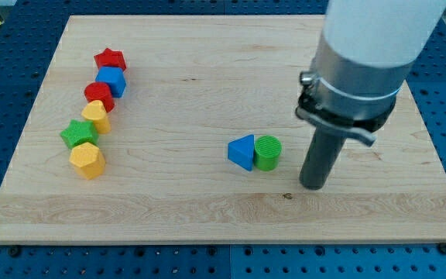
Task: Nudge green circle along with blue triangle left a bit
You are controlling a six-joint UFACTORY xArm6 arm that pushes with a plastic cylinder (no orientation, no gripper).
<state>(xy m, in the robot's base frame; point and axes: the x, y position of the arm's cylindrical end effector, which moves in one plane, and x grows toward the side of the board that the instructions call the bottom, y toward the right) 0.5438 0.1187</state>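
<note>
The green circle (pixel 268 153) stands on the wooden board, touching the blue triangle (pixel 242 151) on its left side. Both sit a little right of the board's middle. My tip (pixel 313 185) rests on the board to the right of the green circle and slightly nearer the view's bottom, a short gap away from it. The rod rises to the arm's grey and white body at the view's top right.
A chain of blocks runs down the board's left side: red star (pixel 110 59), blue block (pixel 112 80), red block (pixel 98 95), yellow heart (pixel 96 115), green star (pixel 79 134), yellow hexagon (pixel 87 160). The board (pixel 207 209) lies on a blue perforated table.
</note>
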